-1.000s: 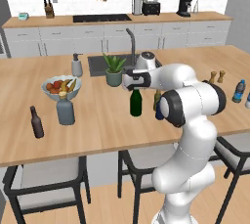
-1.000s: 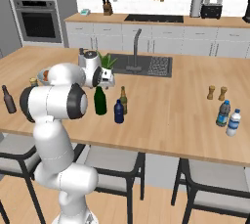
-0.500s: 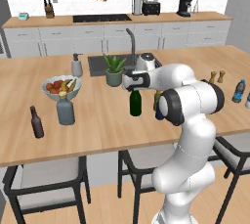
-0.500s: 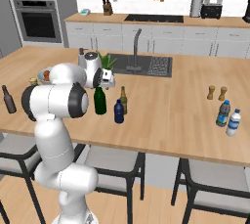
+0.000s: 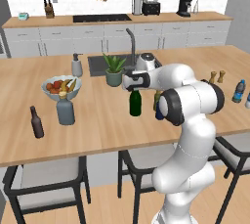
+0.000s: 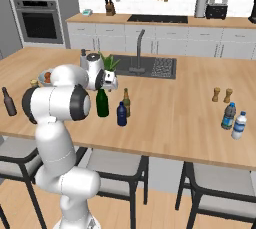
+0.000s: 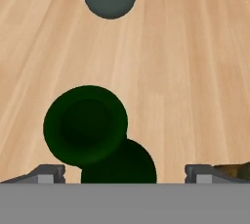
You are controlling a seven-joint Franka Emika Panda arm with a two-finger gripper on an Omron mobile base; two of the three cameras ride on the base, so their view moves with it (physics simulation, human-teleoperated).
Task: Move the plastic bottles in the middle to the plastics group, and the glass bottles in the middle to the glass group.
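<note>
Nothing had been sorted yet, as far as we could judge. We had three bottles left in the middle of the island (image 6: 190,123): the wine bottle (image 5: 135,102), the beer bottle (image 6: 126,102) and the navy bottle (image 6: 121,114), all upright and close together. We found the gripper (image 5: 130,82) right over the wine bottle's top, its fingers (image 7: 49,172) spread wide to either side. In the hand view we looked straight down on the bottle's round green mouth, which sat between the two fingertips but nearer the left one, so we judged the centring not quite finished. We saw no pad touching glass, and nothing was held.

Beyond the fingers, farther along the wood, stood the grey flask (image 5: 65,110) with its tan stopper, and past it the small brown bottle (image 5: 35,122); that was the glass group, well apart from the gripper. On the far side from those, at the other end of the island, we had the water bottle (image 6: 228,116) and a pale bottle (image 6: 239,125) just beside it, the plastics group. Just past the right fingertip a sliver of amber showed, probably the beer bottle, though the view was too cropped for us to be sure.

We reckoned the whole job remained: two glass bottles to the flask's end, one plastic to the water bottle's end.
</note>
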